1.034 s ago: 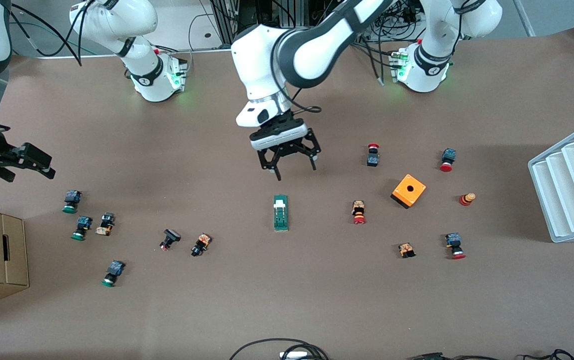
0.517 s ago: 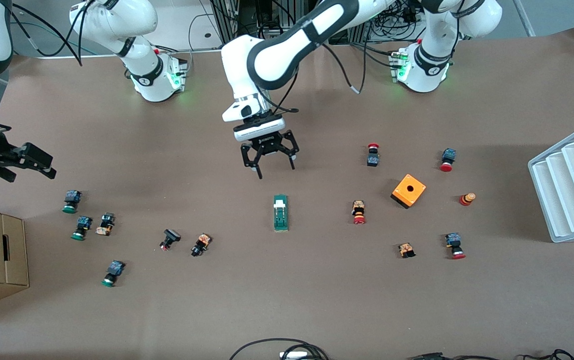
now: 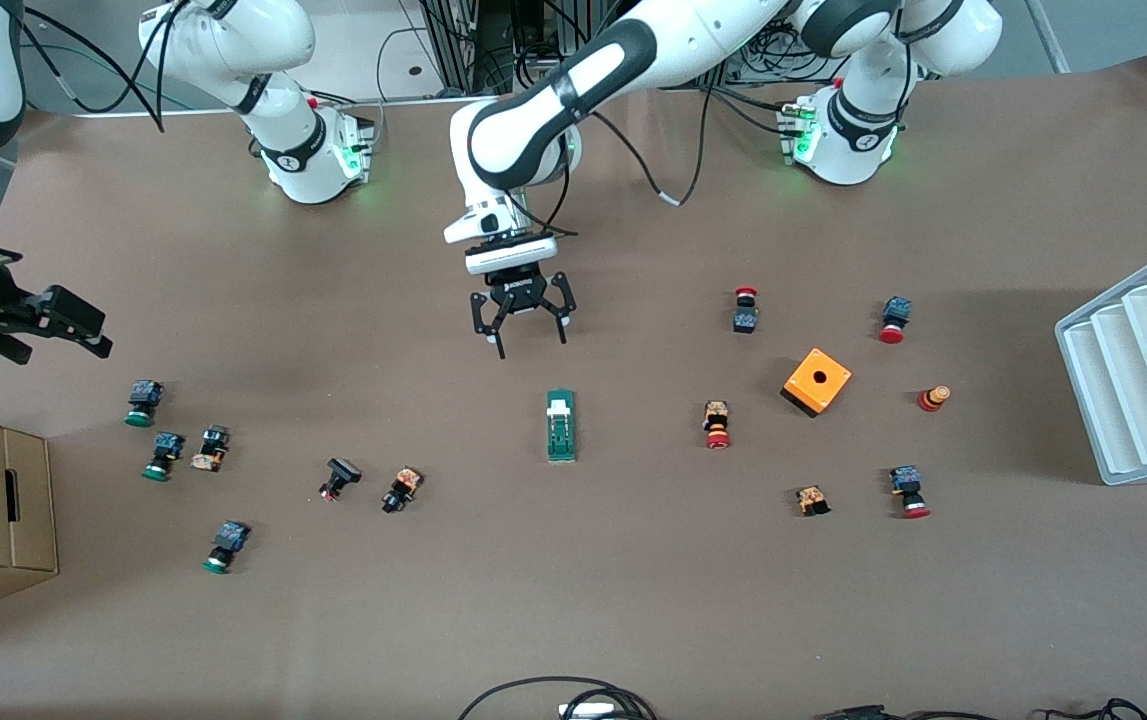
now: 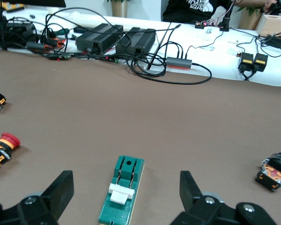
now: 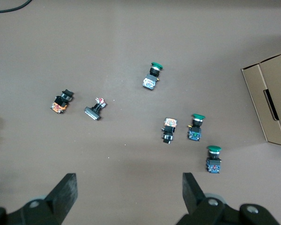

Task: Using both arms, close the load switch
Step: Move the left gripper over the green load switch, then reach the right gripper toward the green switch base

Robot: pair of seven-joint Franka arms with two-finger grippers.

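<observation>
The load switch (image 3: 560,425) lies flat mid-table, its white lever (image 4: 120,193) at the end toward the robots' bases. The left gripper (image 3: 520,331) hangs over bare table near that end, fingers (image 4: 60,190) spread wide and pointing well forward, holding nothing; the left arm (image 3: 633,50) reaches in from its base with the wrist bent downward. The right gripper (image 3: 58,320) waits high over the right arm's end of the table, wide open and empty, above green buttons (image 5: 196,126) and a cardboard box (image 5: 271,101).

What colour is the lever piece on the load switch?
White, on the dark-green load switch; the left wrist view shows it best.
</observation>
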